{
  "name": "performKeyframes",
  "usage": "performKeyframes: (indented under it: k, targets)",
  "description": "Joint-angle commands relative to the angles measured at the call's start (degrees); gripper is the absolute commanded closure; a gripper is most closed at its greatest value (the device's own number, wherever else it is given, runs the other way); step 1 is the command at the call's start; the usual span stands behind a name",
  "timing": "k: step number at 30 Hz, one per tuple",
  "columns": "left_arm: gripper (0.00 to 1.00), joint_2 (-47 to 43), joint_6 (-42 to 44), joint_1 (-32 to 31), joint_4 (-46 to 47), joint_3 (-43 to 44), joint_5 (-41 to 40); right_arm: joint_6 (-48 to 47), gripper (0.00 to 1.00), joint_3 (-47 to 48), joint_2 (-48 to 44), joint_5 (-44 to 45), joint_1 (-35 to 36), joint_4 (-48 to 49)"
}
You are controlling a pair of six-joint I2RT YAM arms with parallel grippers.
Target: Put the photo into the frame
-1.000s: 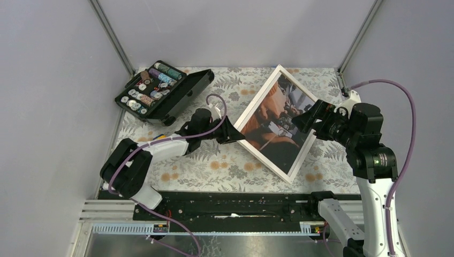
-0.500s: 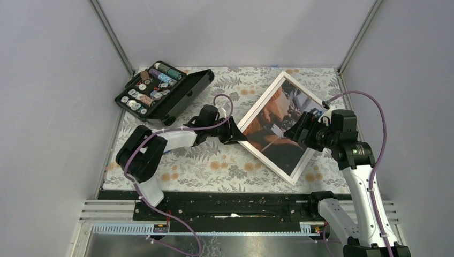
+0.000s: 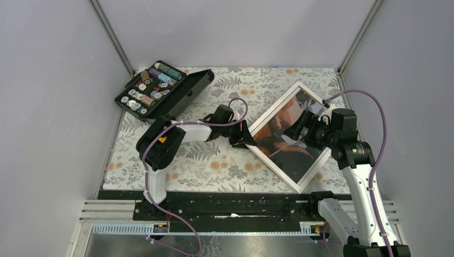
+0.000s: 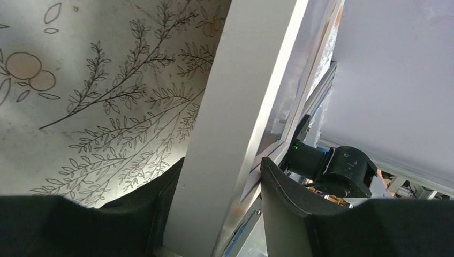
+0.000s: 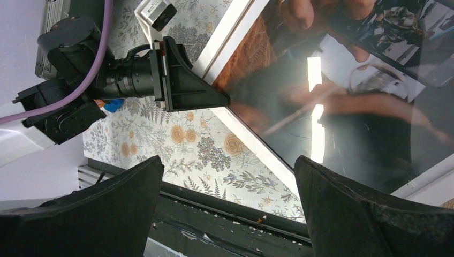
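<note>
The frame [image 3: 272, 111], pale wood, lies tilted at the table's right, its far corner near the right wall. The photo [image 3: 292, 142], dark with orange-brown tones, shows inside its rim; in the right wrist view the photo [image 5: 332, 96] is glossy with glare. My left gripper [image 3: 242, 138] is shut on the frame's left edge; in the left wrist view the pale frame edge [image 4: 241, 107] sits between both fingers of the left gripper [image 4: 219, 214]. My right gripper [image 3: 301, 128] hovers over the photo, open and empty, its jaws wide apart in the right wrist view [image 5: 230, 209].
An open black case [image 3: 163, 91] with several round items stands at the back left. A black rail [image 3: 230, 206] runs along the near edge. Grey walls close in on left, back and right. The flowered tablecloth [image 3: 214, 166] covers the table.
My left gripper has come down toward the table and moved right with the frame's edge in it. The frame has shifted right and turned. My right arm has lowered over the photo.
</note>
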Motion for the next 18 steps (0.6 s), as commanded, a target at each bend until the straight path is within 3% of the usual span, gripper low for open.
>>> performKeyframes:
  k: [1, 3, 6, 9, 10, 11, 18]
  targets:
    - [0.96, 4.38, 17.87, -2.52, -14.87, -0.78, -14.71, -1.0, 0.0, 1.44, 0.08, 0.33, 0.06, 1.57]
    - [0.74, 3.2, 18.03, -2.18, -14.82, -1.58, -16.64, -1.32, 0.0, 1.63, 0.03, 0.41, 0.09, 1.48]
    - [0.57, 1.17, 18.71, -1.99, -16.23, -1.87, -19.89, -1.66, 0.0, 2.44, 0.18, 0.78, 0.08, 1.0]
    - [0.48, -2.11, 18.58, -2.01, -17.02, -3.28, -22.46, -1.92, 0.0, 3.71, 0.19, 0.71, 0.08, 0.17]
    - [0.1, -3.57, 18.43, -2.02, -17.15, -3.94, -23.48, -1.97, 0.0, 4.28, 0.15, 0.64, 0.04, -0.08]
    - [0.02, -4.92, 18.36, -1.98, -17.5, -4.58, -24.6, -2.16, 0.0, 4.77, 0.04, 0.6, 0.08, -0.37]
    - [0.01, -16.52, 17.92, -2.1, -24.12, -5.56, -31.08, -3.11, 0.0, 9.15, -0.13, 0.89, 0.05, -2.82]
